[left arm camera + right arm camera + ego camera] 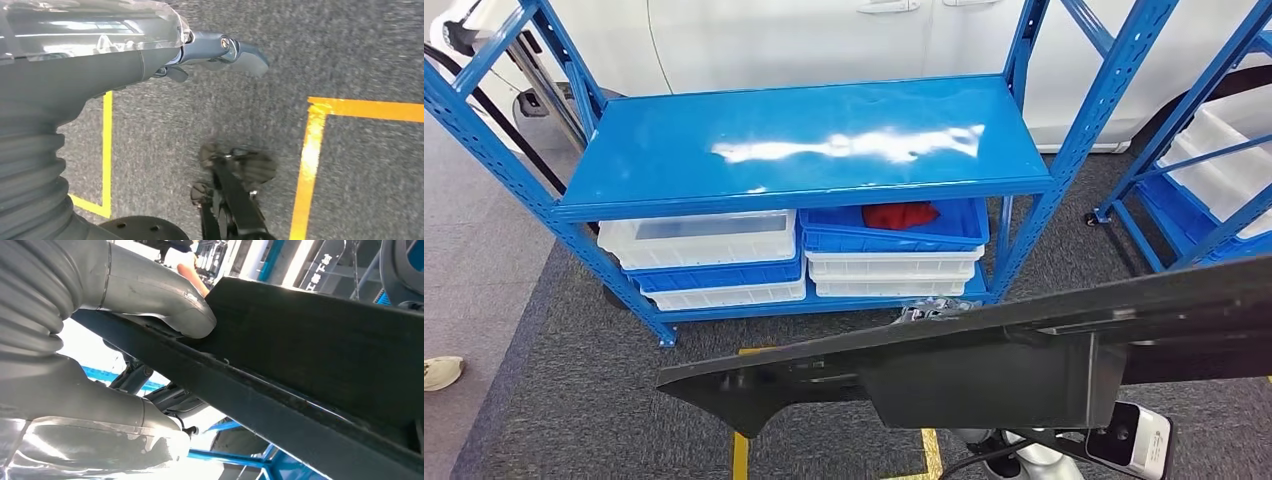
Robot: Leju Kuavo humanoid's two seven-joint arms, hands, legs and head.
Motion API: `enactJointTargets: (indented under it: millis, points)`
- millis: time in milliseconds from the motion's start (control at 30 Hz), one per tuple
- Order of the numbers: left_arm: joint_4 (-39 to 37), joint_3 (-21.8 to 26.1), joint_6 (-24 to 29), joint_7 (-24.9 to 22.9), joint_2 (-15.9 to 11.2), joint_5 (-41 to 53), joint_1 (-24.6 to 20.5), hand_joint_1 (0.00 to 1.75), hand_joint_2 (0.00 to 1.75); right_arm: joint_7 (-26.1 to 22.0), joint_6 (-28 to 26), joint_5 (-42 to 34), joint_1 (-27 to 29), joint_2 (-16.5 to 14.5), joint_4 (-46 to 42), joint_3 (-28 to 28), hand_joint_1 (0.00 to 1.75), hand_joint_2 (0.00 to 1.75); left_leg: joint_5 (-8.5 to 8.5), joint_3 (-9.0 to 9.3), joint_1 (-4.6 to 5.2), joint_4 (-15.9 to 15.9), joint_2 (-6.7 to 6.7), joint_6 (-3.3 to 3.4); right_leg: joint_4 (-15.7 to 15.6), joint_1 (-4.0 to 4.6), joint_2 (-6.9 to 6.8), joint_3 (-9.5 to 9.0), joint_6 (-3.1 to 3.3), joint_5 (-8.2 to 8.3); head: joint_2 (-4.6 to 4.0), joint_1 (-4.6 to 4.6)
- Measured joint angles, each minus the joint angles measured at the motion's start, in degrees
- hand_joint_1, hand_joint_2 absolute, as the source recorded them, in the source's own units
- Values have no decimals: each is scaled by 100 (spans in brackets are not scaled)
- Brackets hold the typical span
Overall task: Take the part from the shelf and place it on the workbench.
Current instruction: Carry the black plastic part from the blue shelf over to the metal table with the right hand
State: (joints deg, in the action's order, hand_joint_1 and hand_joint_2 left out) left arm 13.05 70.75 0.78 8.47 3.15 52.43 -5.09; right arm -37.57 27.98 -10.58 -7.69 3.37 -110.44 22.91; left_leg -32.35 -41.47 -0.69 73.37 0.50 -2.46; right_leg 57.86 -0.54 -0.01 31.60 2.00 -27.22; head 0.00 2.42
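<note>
- Head view: a long black part (984,365) spans the near foreground, in front of the blue shelf (804,140) with its white and blue bins (699,240).
- Left wrist view: left hand (220,52) hangs over grey carpet with yellow floor tape (310,150), fingers extended, holding nothing.
- Right wrist view: right hand (150,305) grips the part (310,355), thumb pressed on its face; white signage lettering behind is unreadable.

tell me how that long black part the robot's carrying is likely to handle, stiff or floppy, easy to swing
The long black part probably handles stiff: it spans the head view without sagging. It looks apt to swing or twist, since it reaches far past the right hand, whose thumb presses on one edge. Its matte surface suggests little slip, though weight is hard to judge.
</note>
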Motion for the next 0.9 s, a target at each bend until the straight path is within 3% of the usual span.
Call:
enactJointTargets:
  millis: [33,67,167,233,300,367,467,500,533,567,633,700,833,900]
  points:
    - [0,5,-2,-16,0,-1,3,0,175,0,16,-4,-3,7,11,9,175,175,12,37,0,77,0,4,3,8,0,44,-4,34,0,0]
    - [0,8,-4,-30,0,-1,5,0,175,0,34,-4,-4,14,18,13,175,175,120,204,1,-99,-1,22,5,18,1,78,-10,62,0,1]
    - [2,15,-6,-50,-12,-2,-1,0,175,0,77,-4,-19,32,22,13,175,175,448,1019,38,-1316,-8,144,6,41,-2,123,-50,124,0,0]
    - [2,25,-6,-56,-22,-2,-5,0,175,0,81,-5,-29,39,23,14,175,175,476,1207,82,-1657,-8,210,1,35,-9,134,-105,164,0,0]
    - [2,34,-4,-70,-27,-7,-2,0,175,0,99,-3,-30,48,20,15,175,175,539,1197,78,-1720,-1,263,-7,28,-13,141,-172,194,0,1]
    - [2,40,1,-91,-26,-16,-6,0,175,0,148,8,-25,55,11,15,175,175,621,1208,43,-1825,12,330,159,32,-5,224,-233,61,0,-1]
    - [2,46,10,-125,-16,-25,-3,0,175,0,198,77,6,58,9,15,175,175,689,1144,34,-1848,24,375,1142,12,4,669,-297,-494,0,-2]
    - [2,48,11,-135,-13,-26,2,0,175,0,199,109,26,58,10,15,175,175,694,1113,36,-1828,24,375,1444,0,3,801,-318,-602,0,-2]
    - [2,48,11,-144,-9,-25,6,0,175,0,198,140,46,58,10,15,175,175,695,1086,37,-1804,31,374,1566,-11,0,844,-334,-604,0,-2]
    - [2,48,10,-156,-4,-25,8,0,175,0,198,171,62,58,9,15,175,175,693,1068,36,-1776,41,369,1464,-22,-9,774,-344,-497,0,-2]
    - [2,48,9,-173,8,-22,9,0,175,0,199,237,78,58,-8,15,175,175,666,1047,35,-1704,75,339,716,-27,-132,369,-334,-147,0,-2]
    - [2,48,25,-181,13,-13,9,0,175,0,199,316,84,58,-47,15,175,175,627,1023,56,-1624,112,282,138,-3,-234,94,-263,39,0,-1]
    - [2,48,230,-163,13,65,-4,0,175,0,122,529,105,58,-163,15,175,175,575,991,60,-1569,201,155,48,18,-94,124,-102,95,0,-1]
    - [2,46,311,-129,13,103,-15,0,175,0,54,652,115,56,-260,15,175,175,316,845,41,-1213,112,91,18,-7,-19,144,-37,137,0,-1]
